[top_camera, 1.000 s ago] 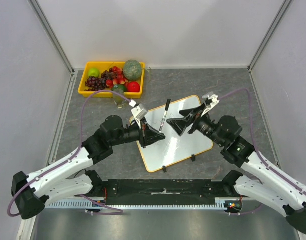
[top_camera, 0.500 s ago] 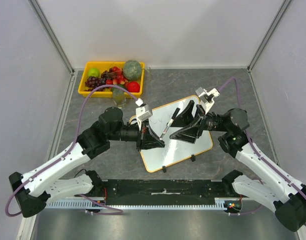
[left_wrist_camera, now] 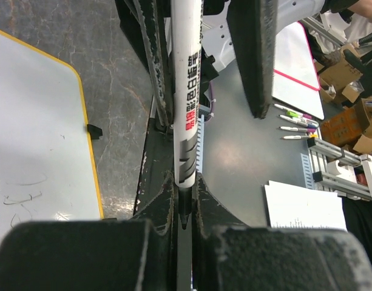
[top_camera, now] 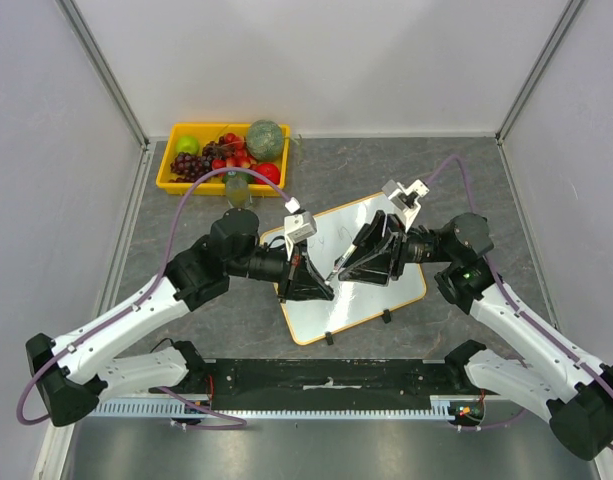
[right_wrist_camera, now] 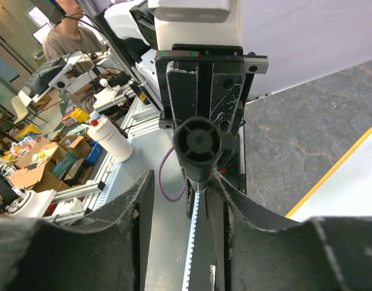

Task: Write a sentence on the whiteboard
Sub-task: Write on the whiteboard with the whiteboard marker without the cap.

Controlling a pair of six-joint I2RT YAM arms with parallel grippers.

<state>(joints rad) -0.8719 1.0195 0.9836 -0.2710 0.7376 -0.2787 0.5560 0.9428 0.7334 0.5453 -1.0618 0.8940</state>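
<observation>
Top external shows the whiteboard [top_camera: 361, 305] lying askew toward the table's near edge, clips facing that edge; above it the two grippers meet. A second ago they hung apart, the left gripper [top_camera: 321, 285] holding the marker [top_camera: 336, 268] up on end and the right gripper [top_camera: 351, 265] spread wide; now the marker is tipped level toward the right arm, whose jaws have come round its free end and are narrowing, not yet closed. The left gripper is pinched tight on the other end. That reads as the cap about to be pulled, though it could be a handover; either way writing looks not yet begun.

Left wrist alone shows the grip: fingers [left_wrist_camera: 167, 206] pressed on the marker's dark end, the right fingers flanking the barrel farther up with a gap on one side; it also catches a few faint strokes [left_wrist_camera: 22, 197] on the board, nothing legible. Right wrist alone shows the marker end-on, a round black end between the jaws. At the far left corner sits a fruit tray [top_camera: 171, 183].
</observation>
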